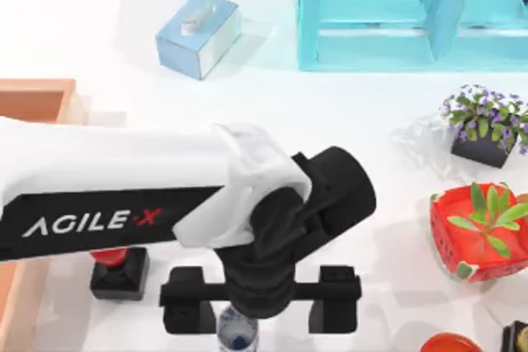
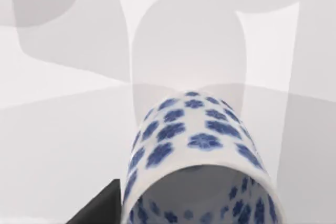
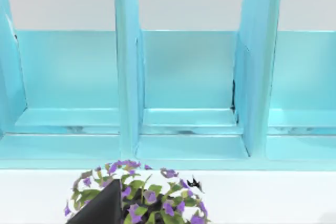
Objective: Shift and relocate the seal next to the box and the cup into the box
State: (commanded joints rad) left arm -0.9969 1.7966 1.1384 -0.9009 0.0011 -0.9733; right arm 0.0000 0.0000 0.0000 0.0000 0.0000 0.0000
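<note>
The left gripper straddles the cup at the frame's bottom, fingers apart — the arm hides most of the cup and parts of the seal and the box.

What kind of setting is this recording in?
A rendered simulation of a white tabletop set with household clutter, not a real room: a turquoise cabinet, a tissue box and potted plants. The left gripper hovers over the cup.
</note>
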